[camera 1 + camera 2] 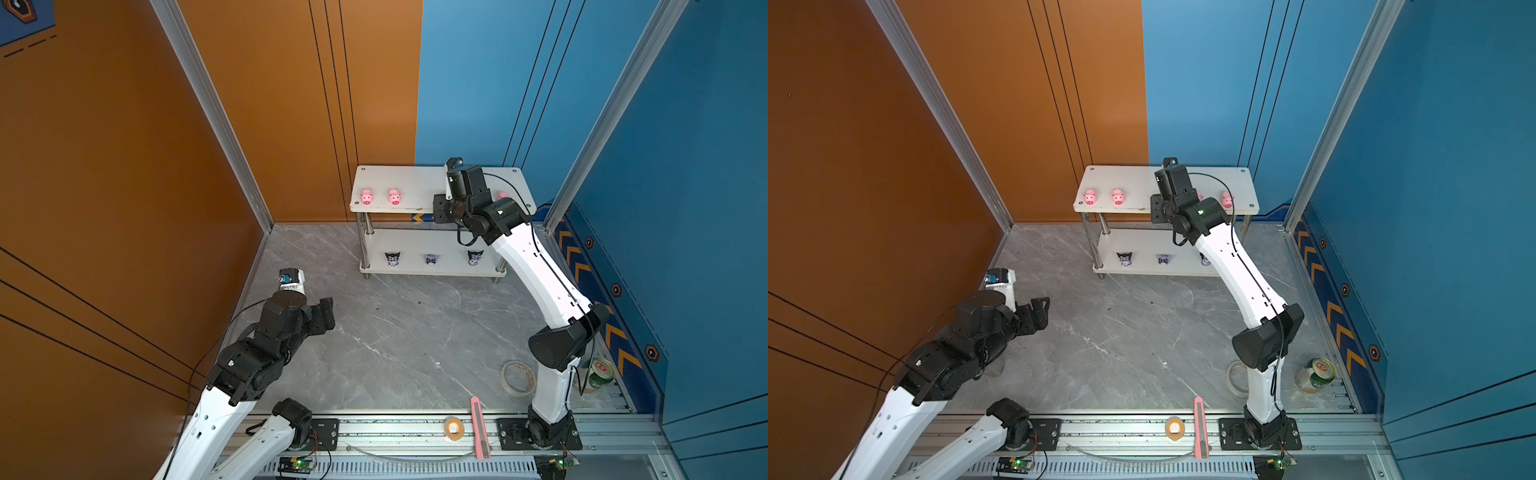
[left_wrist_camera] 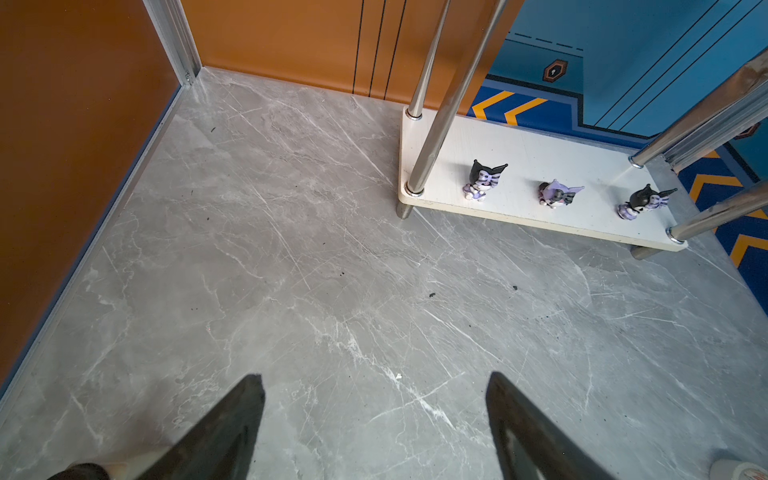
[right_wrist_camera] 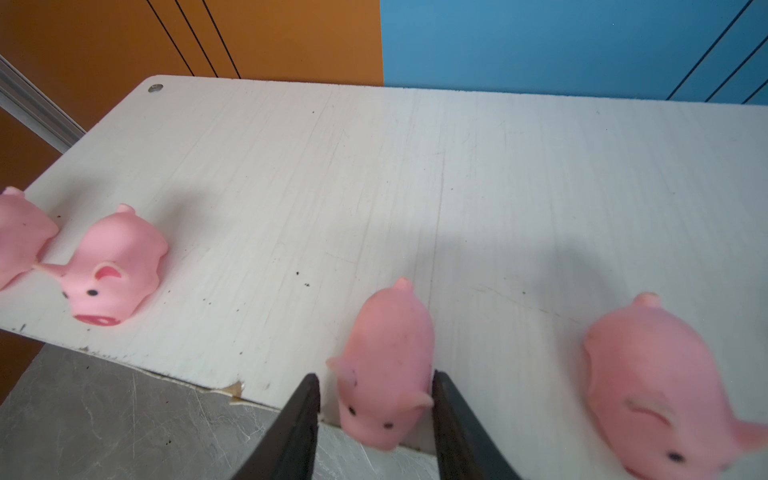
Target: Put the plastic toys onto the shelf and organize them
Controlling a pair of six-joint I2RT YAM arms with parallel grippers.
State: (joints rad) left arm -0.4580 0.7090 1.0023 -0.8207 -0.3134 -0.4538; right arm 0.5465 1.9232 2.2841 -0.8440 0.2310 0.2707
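- The right end effector (image 3: 376,374) has its jaws apart, flanking a pig (image 3: 384,365) on the shelf (image 3: 374,166) top board, with a gap on one side.
- The pig's long axis runs front to back, snout at the front edge, tail toward the wall.
- The left end effector (image 2: 374,376) is spread wide and empty above the desk (image 2: 291,270).

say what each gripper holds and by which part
Nothing looks held. The left gripper is open and empty. The right gripper straddles a small pink plastic pig figure on the white shelf board, a gap showing at one side.
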